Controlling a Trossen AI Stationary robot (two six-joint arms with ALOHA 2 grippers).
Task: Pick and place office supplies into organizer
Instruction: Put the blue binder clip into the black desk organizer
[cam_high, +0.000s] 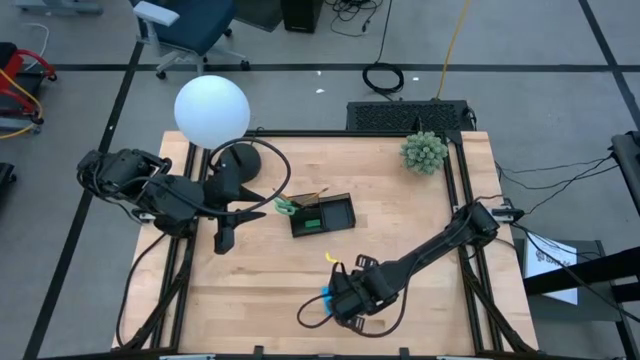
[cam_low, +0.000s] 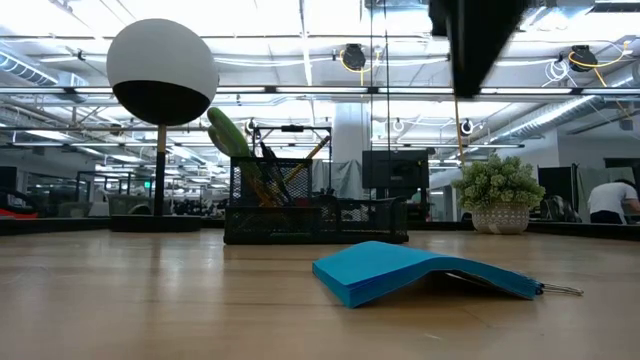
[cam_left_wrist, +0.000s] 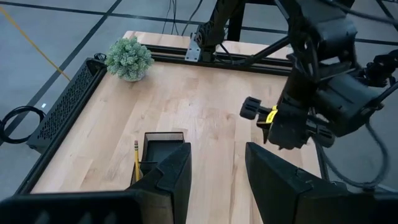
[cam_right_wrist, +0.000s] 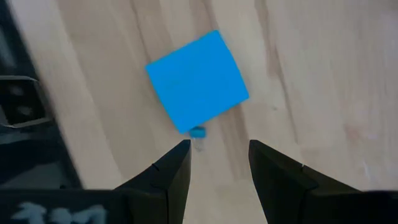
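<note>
Spreading across the scene: a light wooden table (cam_high: 400, 220) edged by a black frame. Standing near its back left corner: a lamp with a white globe (cam_high: 211, 109) on a round black base (cam_high: 243, 160). Reaching in from the left edge and hanging above the wood just left of the tray: the left gripper (cam_left_wrist: 217, 171), fingers (cam_left_wrist: 176, 174) parted with nothing between them. Stretching in from the right edge toward the front middle and hovering over the wood: the right gripper (cam_right_wrist: 217, 165), fingers (cam_right_wrist: 174, 171) likewise apart and holding nothing. Sitting near the table's middle: the black organizer (cam_high: 322, 215), with a pencil (cam_left_wrist: 135, 160) upright in its mesh cup and green scissor handles (cam_high: 286, 207) at its left end. Resting at the back right: a fuzzy green plant ball (cam_high: 424, 151). Lying bent on the wood near the front edge, just ahead of the right gripper's tips and well apart from the organizer: the blue note pad (cam_right_wrist: 197, 81). Showing beside the pad's near corner: a tiny blue bit (cam_right_wrist: 197, 131), touching or not, cannot tell.
</note>
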